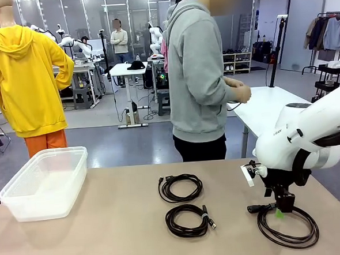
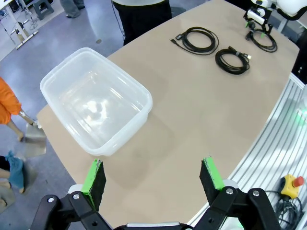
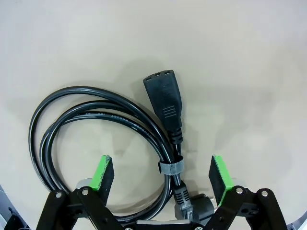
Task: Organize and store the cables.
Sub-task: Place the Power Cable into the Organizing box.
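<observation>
Left claw (image 2: 153, 184) hangs released, green pads wide, over the smooth tan worktop (image 1: 118, 223). At the left sits one frosted plastic tub (image 1: 42, 204) with rounded corners. At mid-worktop are two glossy black cables: far coil (image 1: 164, 189), near coil (image 1: 188, 233). On the right lies the third coil (image 3: 165, 103), cinched by a grey tie (image 3: 171, 167). The right claw (image 3: 162, 165) straddles it, released, pads clear. Three cables in all.

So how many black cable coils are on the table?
3. One thin black coiled cable lies mid-table, a second black coil just nearer the robot, a third black coil under the right pincer. The person may hold another.
</observation>
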`<state>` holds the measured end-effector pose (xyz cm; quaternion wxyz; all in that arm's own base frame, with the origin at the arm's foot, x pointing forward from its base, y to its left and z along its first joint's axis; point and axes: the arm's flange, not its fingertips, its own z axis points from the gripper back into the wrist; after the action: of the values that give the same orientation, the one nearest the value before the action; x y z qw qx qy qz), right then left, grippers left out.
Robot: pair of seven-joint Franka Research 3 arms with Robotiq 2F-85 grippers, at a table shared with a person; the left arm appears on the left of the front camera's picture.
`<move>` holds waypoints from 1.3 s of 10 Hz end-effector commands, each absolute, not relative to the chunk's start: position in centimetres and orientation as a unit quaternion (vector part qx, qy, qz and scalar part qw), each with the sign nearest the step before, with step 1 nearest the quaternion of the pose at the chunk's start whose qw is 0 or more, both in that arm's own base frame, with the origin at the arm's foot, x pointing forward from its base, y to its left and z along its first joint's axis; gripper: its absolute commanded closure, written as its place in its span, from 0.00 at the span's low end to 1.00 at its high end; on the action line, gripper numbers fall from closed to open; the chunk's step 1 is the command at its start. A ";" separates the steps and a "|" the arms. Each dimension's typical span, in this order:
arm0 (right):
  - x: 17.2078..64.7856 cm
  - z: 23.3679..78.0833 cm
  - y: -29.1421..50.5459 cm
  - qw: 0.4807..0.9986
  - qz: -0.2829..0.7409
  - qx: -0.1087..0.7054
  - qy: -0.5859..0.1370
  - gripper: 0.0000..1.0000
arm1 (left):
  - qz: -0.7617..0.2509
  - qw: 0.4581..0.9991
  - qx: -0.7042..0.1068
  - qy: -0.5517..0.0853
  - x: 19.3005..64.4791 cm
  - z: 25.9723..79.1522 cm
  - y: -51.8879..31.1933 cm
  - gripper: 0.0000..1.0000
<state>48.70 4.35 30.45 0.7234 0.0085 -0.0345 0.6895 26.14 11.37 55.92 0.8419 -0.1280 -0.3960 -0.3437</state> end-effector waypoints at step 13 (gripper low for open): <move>47.4 42.0 4.8 0.728 0.683 -0.030 -0.048 1.00 | -0.351 0.839 -0.129 -0.396 26.3 55.9 11.5 0.00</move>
<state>48.51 4.48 38.36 0.7133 -0.0233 -0.0540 0.6984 26.15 11.36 55.92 0.8419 -0.1280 -0.3959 -0.3437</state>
